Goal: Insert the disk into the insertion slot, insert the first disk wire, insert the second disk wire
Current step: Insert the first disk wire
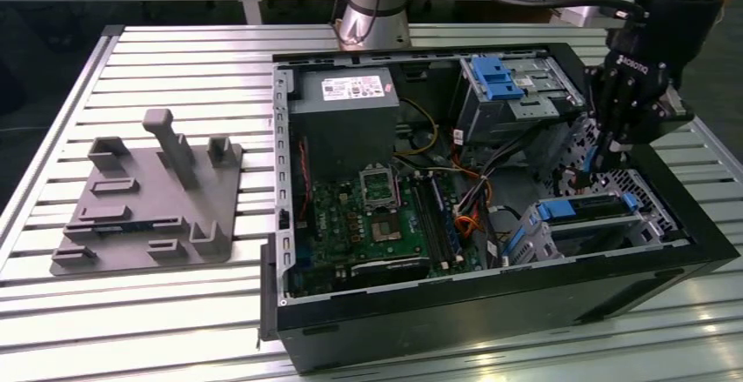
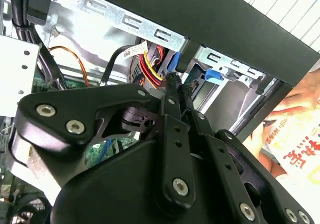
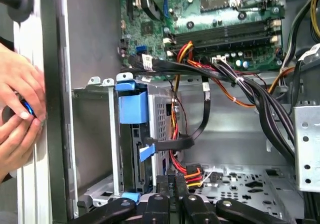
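The disk (image 1: 580, 209), silver with a blue bracket, lies inside the insertion slot (image 1: 656, 218), the grey perforated cage at the case's near corner on the exterior view's right. My gripper (image 1: 590, 171) reaches down into the case just behind that cage. In both wrist views its fingers are together on the connector of a disk wire (image 3: 192, 172) with red, yellow and black strands. That connector sits close to the disk's rear edge (image 3: 134, 156). A second, flat black disk wire with a blue plug (image 3: 146, 152) meets that same edge. My gripper (image 2: 174, 79) pinches the connector at its tips.
A taller cage with a blue latch (image 1: 499, 77) stands at the case's far end, with the power supply (image 1: 343, 108) and motherboard (image 1: 371, 217) beside it. Thick cable bundles (image 3: 250, 92) cross above the cage. A person's hands (image 3: 20, 114) are beyond the case's outer wall. A grey fixture plate (image 1: 151, 199) lies on the table.
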Robot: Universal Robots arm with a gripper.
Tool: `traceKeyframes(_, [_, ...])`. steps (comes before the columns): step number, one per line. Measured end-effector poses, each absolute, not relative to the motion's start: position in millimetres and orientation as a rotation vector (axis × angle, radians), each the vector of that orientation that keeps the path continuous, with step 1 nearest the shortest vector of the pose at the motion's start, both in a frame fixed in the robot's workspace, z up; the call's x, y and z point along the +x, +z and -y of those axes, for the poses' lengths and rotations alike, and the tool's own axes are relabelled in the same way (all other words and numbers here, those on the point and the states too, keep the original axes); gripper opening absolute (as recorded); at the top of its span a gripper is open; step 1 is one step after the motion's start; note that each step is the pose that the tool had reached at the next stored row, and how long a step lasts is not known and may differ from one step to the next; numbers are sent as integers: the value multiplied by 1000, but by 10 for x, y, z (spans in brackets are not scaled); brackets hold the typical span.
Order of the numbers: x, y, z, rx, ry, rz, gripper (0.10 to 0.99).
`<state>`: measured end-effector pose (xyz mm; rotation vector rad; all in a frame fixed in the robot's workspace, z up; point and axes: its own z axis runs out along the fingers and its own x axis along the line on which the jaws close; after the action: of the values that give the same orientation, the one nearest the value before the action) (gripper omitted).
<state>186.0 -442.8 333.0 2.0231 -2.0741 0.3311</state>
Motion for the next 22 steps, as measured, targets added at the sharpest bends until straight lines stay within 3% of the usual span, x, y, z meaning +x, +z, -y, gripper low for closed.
traceKeyframes(22, [1866, 3366, 4702, 2064, 229, 2107, 165])
